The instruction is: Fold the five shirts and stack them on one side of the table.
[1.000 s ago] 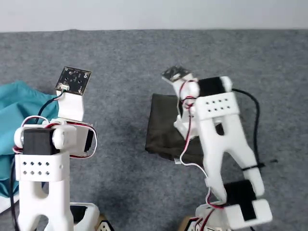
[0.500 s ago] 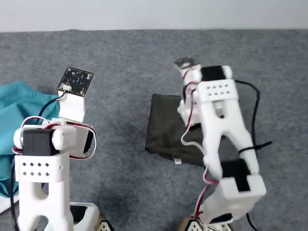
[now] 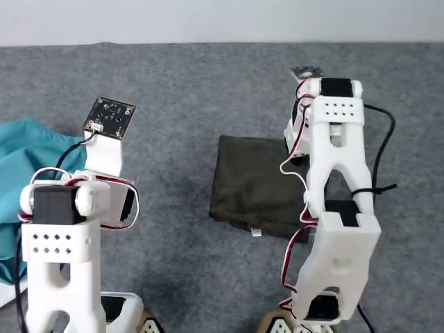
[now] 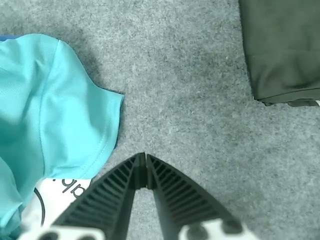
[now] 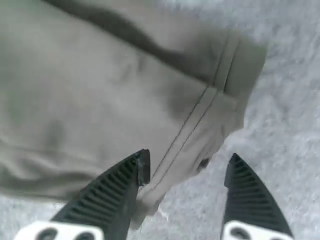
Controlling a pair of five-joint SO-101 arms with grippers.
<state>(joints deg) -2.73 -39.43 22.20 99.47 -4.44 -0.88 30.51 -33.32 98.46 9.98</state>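
A dark olive shirt lies folded into a rectangle at the table's middle. My right gripper hangs open just above that olive shirt's hemmed corner, nothing between its fingers. In the high view the right arm stands over the shirt's right edge. A crumpled teal shirt lies at the table's left edge. My left gripper is shut and empty over bare carpet, between the teal shirt and the olive shirt. The left arm sits beside the teal shirt.
White fabric with a dark print peeks out from under the teal shirt. Grey carpet covers the table, with open room at the back and between the two shirts. A pale wall borders the far edge.
The right arm has swung rightward and farther back, from over the olive shirt's middle to its right edge. The left arm has barely moved.
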